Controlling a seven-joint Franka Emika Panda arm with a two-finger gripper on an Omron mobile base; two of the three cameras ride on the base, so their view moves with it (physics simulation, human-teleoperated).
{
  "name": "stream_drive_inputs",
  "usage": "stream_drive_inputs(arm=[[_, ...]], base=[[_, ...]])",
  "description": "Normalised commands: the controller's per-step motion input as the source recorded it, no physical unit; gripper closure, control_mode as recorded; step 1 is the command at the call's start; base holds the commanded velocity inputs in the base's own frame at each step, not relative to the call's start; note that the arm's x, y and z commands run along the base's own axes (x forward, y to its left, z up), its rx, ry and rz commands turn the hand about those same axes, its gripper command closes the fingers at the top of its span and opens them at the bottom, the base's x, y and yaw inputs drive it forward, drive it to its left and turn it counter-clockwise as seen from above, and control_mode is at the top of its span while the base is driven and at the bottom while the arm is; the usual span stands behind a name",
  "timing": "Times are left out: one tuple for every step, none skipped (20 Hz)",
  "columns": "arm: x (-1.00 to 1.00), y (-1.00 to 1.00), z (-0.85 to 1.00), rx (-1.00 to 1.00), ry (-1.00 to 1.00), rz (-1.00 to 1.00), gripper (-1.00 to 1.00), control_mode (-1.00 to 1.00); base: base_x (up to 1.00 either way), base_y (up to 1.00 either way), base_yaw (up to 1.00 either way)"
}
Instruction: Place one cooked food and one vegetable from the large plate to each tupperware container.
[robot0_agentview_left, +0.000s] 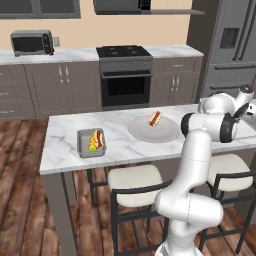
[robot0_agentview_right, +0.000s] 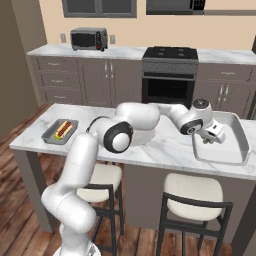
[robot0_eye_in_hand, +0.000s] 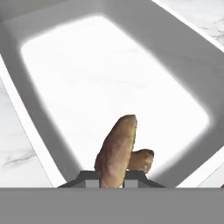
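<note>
My gripper (robot0_eye_in_hand: 113, 181) is shut on a brown, oblong piece of food (robot0_eye_in_hand: 116, 151), with a smaller brown lump beside it. It hangs just above the white floor of a grey tupperware container (robot0_eye_in_hand: 41, 120) at the right end of the island (robot0_agentview_right: 240, 152); my gripper (robot0_agentview_right: 210, 140) reaches over its left side. A second, smaller tupperware container (robot0_agentview_left: 80, 146) near the island's left end holds a hot dog (robot0_agentview_left: 98, 138) and a yellow corn cob (robot0_agentview_left: 92, 145). The large plate (robot0_agentview_left: 147, 134) in the middle carries one hot dog (robot0_agentview_left: 155, 118).
Two cushioned stools (robot0_agentview_left: 134, 181) stand tucked under the island's near edge. Behind the island run the back counter, an oven with a stove (robot0_agentview_left: 125, 70) and a toaster oven (robot0_agentview_left: 31, 42). A fridge (robot0_agentview_left: 232, 45) stands at the right.
</note>
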Motion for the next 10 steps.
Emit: stream_drive_inputs(arm=[[0.00, 0.00, -0.14, 0.03, 0.00, 0.00, -1.00, -1.00], [0.00, 0.00, -0.06, 0.01, 0.00, 0.00, -1.00, -1.00], [0.00, 0.00, 0.00, 0.00, 0.00, 0.00, -1.00, -1.00], [0.00, 0.00, 0.00, 0.00, 0.00, 0.00, -1.00, -1.00], [0.00, 0.00, 0.03, 0.00, 0.00, 0.00, -1.00, -1.00], [0.00, 0.00, 0.15, 0.00, 0.00, 0.00, -1.00, -1.00], [0.00, 0.01, 0.17, 0.00, 0.00, 0.00, -1.00, -1.00], [0.00, 0.01, 0.24, 0.00, 0.00, 0.00, -1.00, -1.00], [0.00, 0.09, 0.23, 0.00, 0.00, 0.00, -1.00, -1.00], [0.00, 0.12, 0.28, 0.00, 0.00, 0.00, -1.00, -1.00]], base=[[0.00, 0.00, 0.00], [0.00, 0.00, 0.00], [0.00, 0.00, 0.00], [0.00, 0.00, 0.00], [0.00, 0.00, 0.00], [0.00, 0.00, 0.00], [0.00, 0.00, 0.00], [0.00, 0.00, 0.00], [0.00, 0.00, 0.00], [0.00, 0.00, 0.00]])
